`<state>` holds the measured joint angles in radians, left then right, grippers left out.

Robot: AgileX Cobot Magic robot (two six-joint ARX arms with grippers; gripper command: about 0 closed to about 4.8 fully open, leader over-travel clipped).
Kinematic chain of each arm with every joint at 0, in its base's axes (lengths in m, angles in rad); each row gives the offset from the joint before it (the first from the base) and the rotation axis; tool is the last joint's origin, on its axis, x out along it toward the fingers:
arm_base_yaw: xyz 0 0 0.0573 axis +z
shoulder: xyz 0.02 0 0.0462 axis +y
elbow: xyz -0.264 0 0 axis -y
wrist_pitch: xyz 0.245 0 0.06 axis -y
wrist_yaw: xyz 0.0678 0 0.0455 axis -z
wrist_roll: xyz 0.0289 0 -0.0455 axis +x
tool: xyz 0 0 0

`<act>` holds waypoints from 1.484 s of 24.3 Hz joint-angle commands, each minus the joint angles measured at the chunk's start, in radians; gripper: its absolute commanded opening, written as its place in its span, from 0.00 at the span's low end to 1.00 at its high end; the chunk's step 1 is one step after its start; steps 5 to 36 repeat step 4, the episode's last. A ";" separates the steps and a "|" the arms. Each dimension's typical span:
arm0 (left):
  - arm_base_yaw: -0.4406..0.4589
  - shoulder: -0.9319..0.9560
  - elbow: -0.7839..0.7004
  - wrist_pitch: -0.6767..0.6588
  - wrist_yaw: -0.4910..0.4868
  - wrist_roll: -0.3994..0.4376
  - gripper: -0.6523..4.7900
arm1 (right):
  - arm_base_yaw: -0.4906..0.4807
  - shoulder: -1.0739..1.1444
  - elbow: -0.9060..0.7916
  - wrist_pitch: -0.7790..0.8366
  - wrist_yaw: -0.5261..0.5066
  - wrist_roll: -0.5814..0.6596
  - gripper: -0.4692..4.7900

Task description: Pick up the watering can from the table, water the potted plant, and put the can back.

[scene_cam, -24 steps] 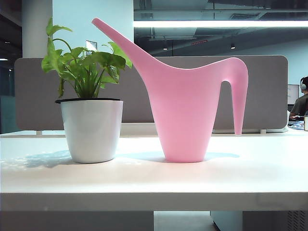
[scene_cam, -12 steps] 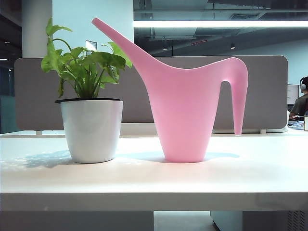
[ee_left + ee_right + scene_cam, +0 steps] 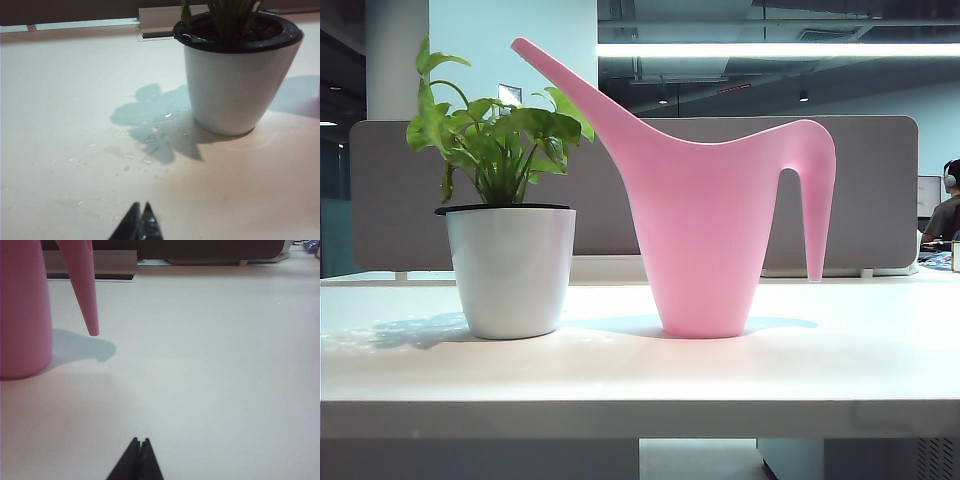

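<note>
Left gripper (image 3: 139, 210), right gripper (image 3: 139, 444) — black, pointed

No text, label, brand, number or sign can be read on anything in any of the three views

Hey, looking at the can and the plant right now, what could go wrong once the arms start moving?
1. The watering can is tall on a narrow base; a sideways nudge on its drooping handle might tip it.
2. Its spout already reaches over the potted plant, so lifting carelessly could brush the leaves.
3. Droplets on the table by the pot could let things slide.
Both shut hands, left hand and right hand, are clear of both.
</note>
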<state>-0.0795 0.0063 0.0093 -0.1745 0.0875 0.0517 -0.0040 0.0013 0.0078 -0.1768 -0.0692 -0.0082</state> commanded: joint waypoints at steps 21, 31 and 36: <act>-0.003 0.001 0.000 0.004 0.003 0.000 0.13 | 0.000 -0.001 -0.007 0.013 -0.001 -0.002 0.08; -0.003 0.001 0.000 0.004 0.003 0.000 0.13 | 0.000 -0.001 -0.007 0.013 -0.001 -0.002 0.08; -0.003 0.001 0.000 0.004 0.003 0.000 0.13 | 0.000 -0.001 -0.007 0.013 -0.001 -0.002 0.08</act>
